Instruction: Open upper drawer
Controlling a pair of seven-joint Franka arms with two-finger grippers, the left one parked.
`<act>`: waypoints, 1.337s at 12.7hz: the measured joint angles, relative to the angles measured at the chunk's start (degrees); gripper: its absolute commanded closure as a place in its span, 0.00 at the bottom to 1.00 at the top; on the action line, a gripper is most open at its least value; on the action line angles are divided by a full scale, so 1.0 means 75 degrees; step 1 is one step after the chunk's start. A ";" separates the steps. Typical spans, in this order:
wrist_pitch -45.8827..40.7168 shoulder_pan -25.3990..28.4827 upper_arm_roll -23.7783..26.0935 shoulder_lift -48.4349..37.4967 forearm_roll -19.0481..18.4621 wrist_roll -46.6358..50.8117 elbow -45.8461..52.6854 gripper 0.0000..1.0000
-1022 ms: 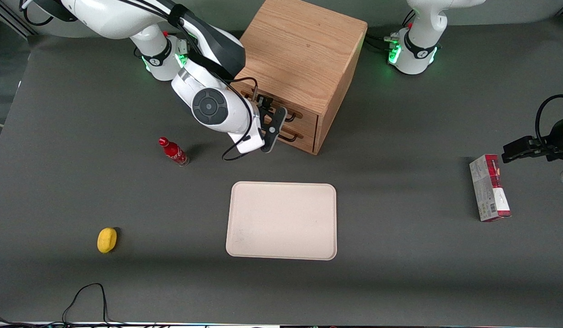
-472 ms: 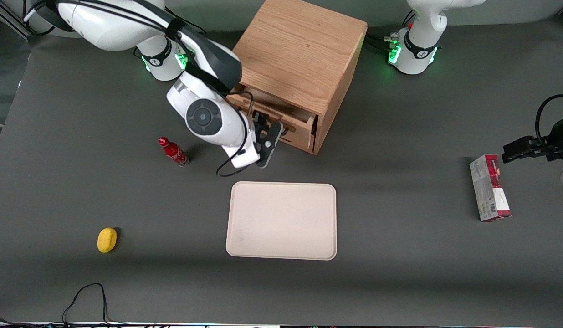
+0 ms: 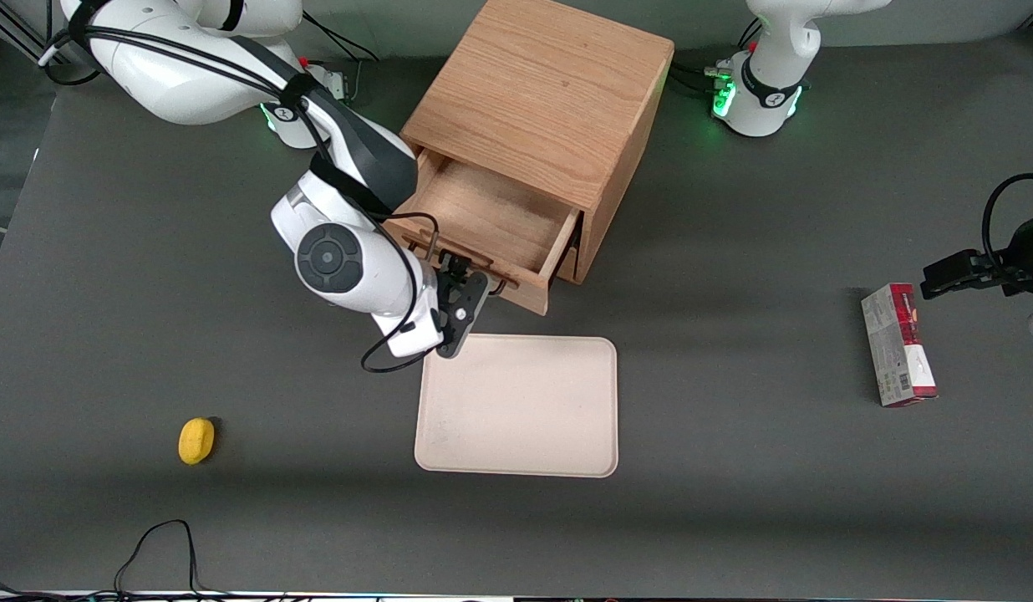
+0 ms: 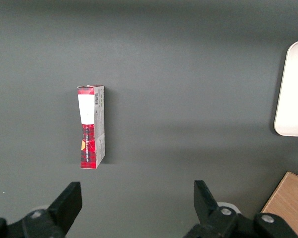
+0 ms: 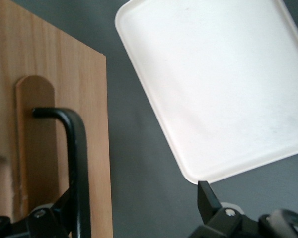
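Now upper drawer (image 3: 483, 219) pulled well out, tool (image 3: 465, 294) spread wide at its handle (image 5: 72, 163), tray (image 3: 516, 405) just beside

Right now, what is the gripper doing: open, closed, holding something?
Gripper: at the handle of the pulled-out upper drawer, fingers apart, one on each side of the bar; open, not clamped.

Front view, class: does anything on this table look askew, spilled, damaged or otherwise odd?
Nothing stands out. The upper drawer is pulled well out of the oak cabinet and looks empty, which fits the task. The gripper is at its black handle. The tray lies flat, nearer the camera.
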 measured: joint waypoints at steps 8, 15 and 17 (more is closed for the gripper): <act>-0.0158 -0.0023 -0.0646 0.0222 -0.0037 -0.0717 0.0914 0.00; -0.0128 -0.0021 -0.0891 0.0652 -0.0090 -0.1104 0.1605 0.00; -0.0146 -0.0006 -0.0927 0.0644 -0.0091 -0.1103 0.1652 0.00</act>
